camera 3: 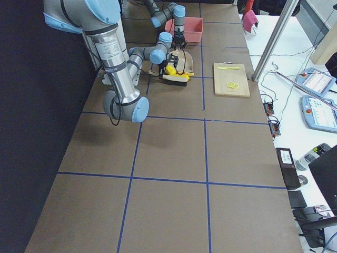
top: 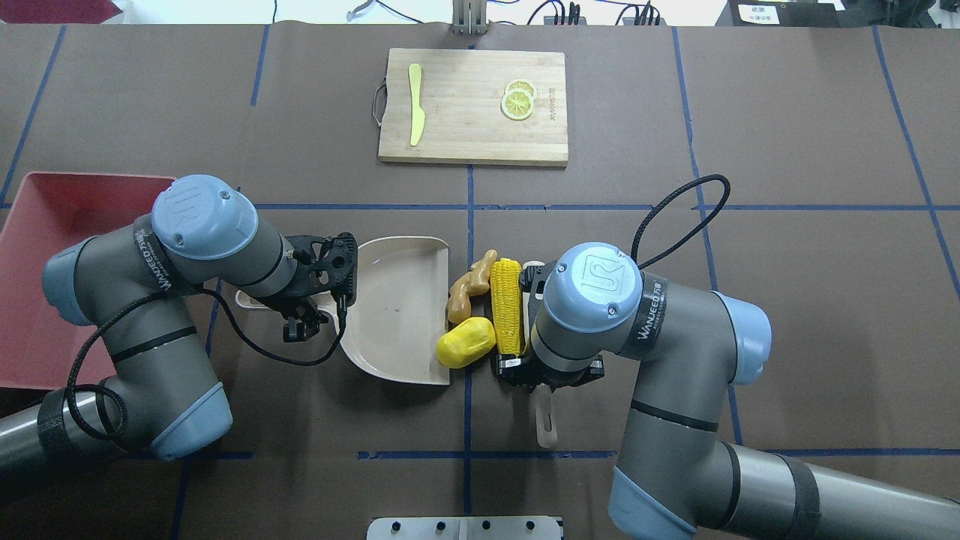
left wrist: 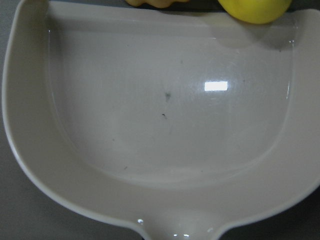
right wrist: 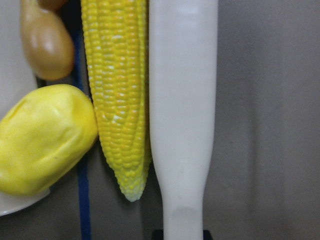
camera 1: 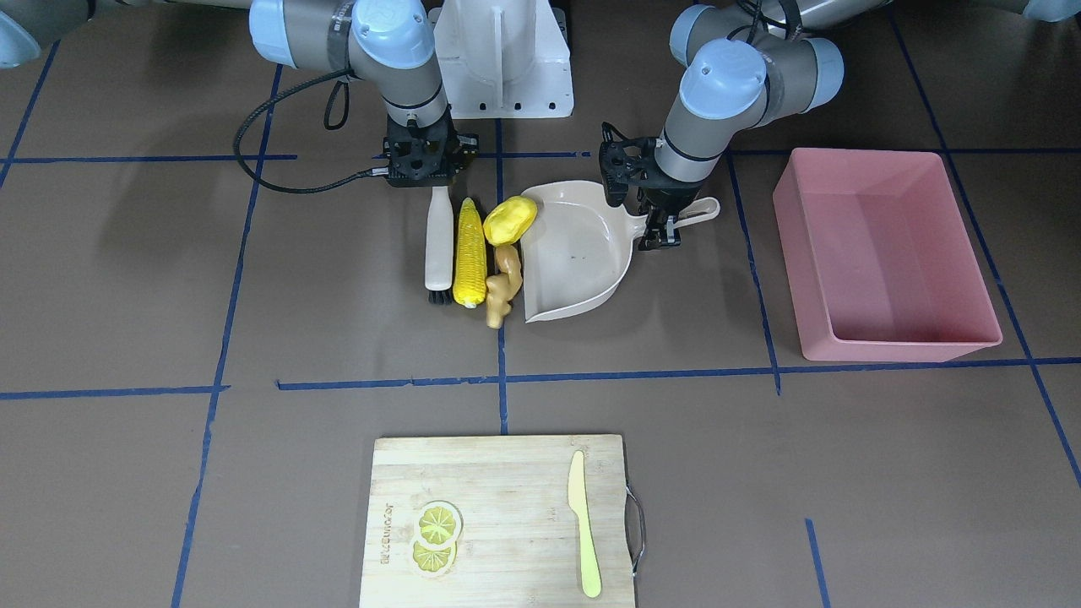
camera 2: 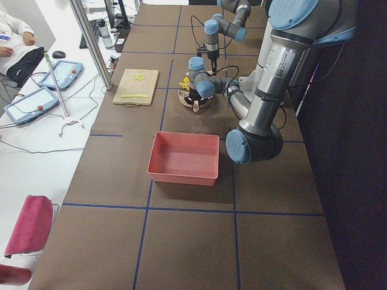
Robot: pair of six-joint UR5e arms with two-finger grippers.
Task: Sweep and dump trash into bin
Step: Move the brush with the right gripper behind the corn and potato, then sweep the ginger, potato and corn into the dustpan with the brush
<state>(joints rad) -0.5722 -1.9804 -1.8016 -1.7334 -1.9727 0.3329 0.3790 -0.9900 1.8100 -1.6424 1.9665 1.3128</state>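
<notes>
Arms: both reach in low over the middle of the counter (camera 1: 127, 295), wrists bent so the jaws point down, one on either side of the beige dustpan (camera 1: 583, 270).
Left arm: elbow folded out to the handle side of the dustpan. The left gripper (camera 1: 663, 232) stands over the handle, its jaws closed on it.
Right arm: forearm comes in from the robot's side beyond the dustpan's mouth. The right gripper (camera 1: 432, 181) has its jaws clamped on the white handle of the brush (camera 1: 437, 245). The brush lies parallel to the mouth, with its dark bristles at the end away from the robot.
Trash: the potato-like lump (camera 1: 510, 219) sits on the dustpan's lip at the corner nearest the robot. The ginger root (camera 1: 502, 287) lies just outside the mouth. The corn cob (camera 1: 469, 253) lies lengthwise between the ginger root and the brush, pressed against the brush.
Bin: the pink bin (camera 1: 887, 253) stands on the counter on the dustpan's handle side, well apart from it.
Board: the cutting board (camera 1: 507, 481) lies across the counter from the dustpan, away from the robot. It carries two lemon slices (camera 1: 437, 536) and a pale yellow knife (camera 1: 583, 523).
Writing: the grey arm bands read "WANJEED", followed by characters too small to read. The blue joint caps bear a moulded UR mark. Lettering burnt into the cutting board beside the lemon slices is not legible.
</notes>
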